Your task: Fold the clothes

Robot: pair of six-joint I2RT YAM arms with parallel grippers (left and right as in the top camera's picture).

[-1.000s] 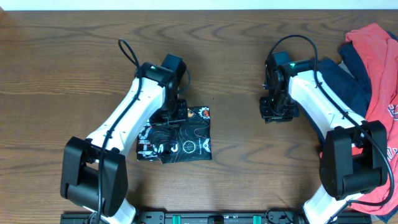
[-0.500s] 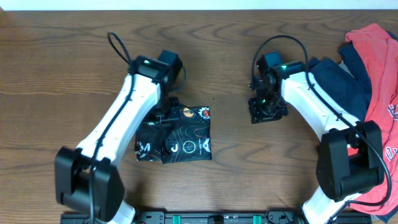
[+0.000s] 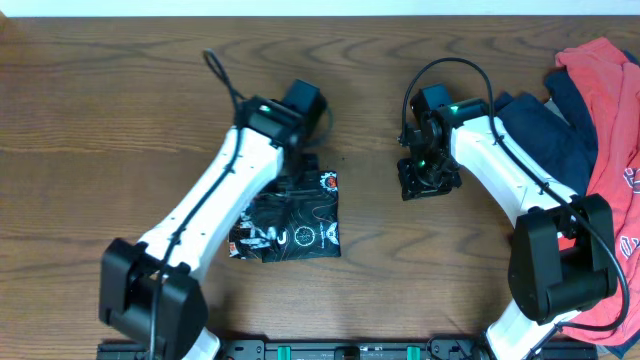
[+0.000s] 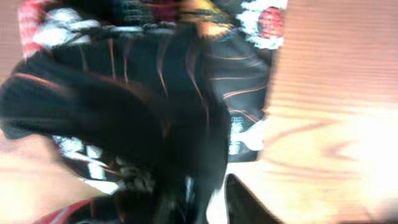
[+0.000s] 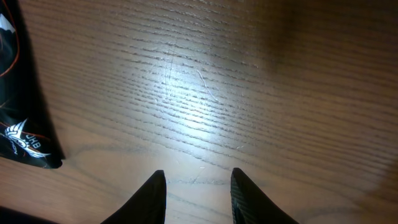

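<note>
The black short-sleeved jersey with thin orange-white contour lines (image 3: 312, 226) lies as a compact, several-layered packet on the dark wooden table (image 3: 100, 100), left of centre and toward the near edge. Its outline is close to square. The slightly longer side runs left to right, and the right edge is straight. I cannot tell which end is the collar.

My left gripper (image 3: 291, 184) sits over the packet's far middle part. The left wrist view is blurred, so I cannot tell how its jaws stand or whether cloth is pinched.

My right gripper (image 5: 196, 186) hovers over bare wood just right of the packet, its jaws a little apart and empty.

I judge this garment to be at the final fold. Next, the left gripper should lift away without dragging the layers.

A navy garment (image 3: 555, 130) and a red garment (image 3: 610, 110) lie heaped at the right edge, unfolded.
</note>
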